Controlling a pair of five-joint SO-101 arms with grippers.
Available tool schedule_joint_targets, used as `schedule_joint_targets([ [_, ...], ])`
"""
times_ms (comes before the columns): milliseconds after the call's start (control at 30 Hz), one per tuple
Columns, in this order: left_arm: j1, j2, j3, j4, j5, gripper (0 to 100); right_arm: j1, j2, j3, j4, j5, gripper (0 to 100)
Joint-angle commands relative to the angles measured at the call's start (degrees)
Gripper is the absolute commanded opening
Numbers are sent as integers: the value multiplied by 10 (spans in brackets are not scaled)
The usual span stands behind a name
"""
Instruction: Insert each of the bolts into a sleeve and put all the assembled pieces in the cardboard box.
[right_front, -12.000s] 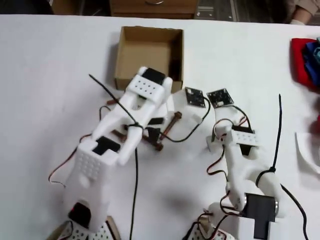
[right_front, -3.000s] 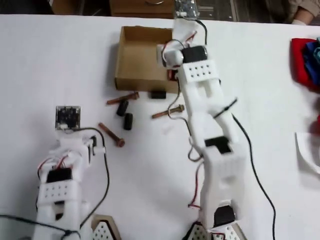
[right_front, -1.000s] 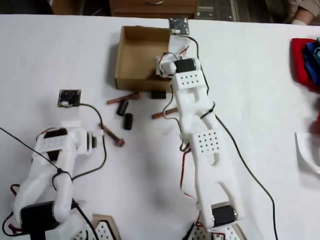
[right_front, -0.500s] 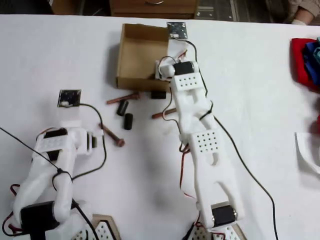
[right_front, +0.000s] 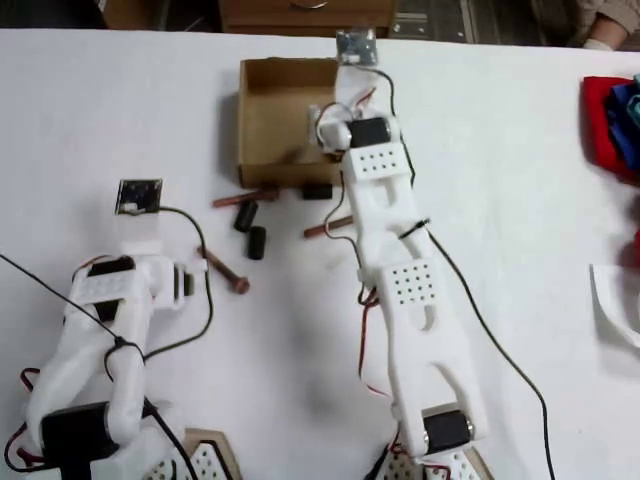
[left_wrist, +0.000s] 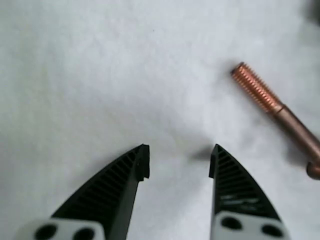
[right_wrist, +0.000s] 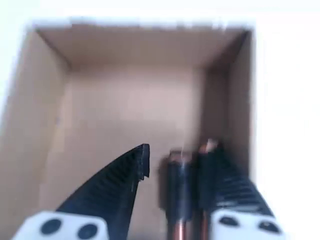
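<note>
White table (right_front: 520, 150) runs under both arms. Your right gripper (right_wrist: 180, 155) hangs over the box (right_front: 262, 120) at 12 o'clock, fingers apart, gripping nothing. A sleeved bolt (right_wrist: 177, 190) sits in the box between them. Your left gripper (left_wrist: 179, 162) is wide open at 8 o'clock, with a bolt (left_wrist: 270, 100) near it. Two more bolts (right_front: 245, 196) and three sleeves (right_front: 257, 242) lie at 6 o'clock from the box.
</note>
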Motion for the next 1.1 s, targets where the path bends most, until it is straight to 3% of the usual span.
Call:
schedule_joint_targets([
  [0, -3, 0, -22, 5, 3, 218, 25, -66, -64, 27, -2, 8],
  [67, -3, 0, -22, 5, 3, 218, 38, -90, -59, 72, -2, 53],
  [400, -3, 0, -22, 5, 3, 218, 76, -199, -54, 373, 18, 60],
  [633, -3, 0, -22, 5, 3, 218, 74, -212, -25, 371, 181, 57],
  [833, -6, 0, -22, 5, 3, 218, 39, -339, 197, 372, 187, 56],
  [1067, -34, -1, -25, 4, 41, 218, -65, -494, 521, 316, 182, 56],
])
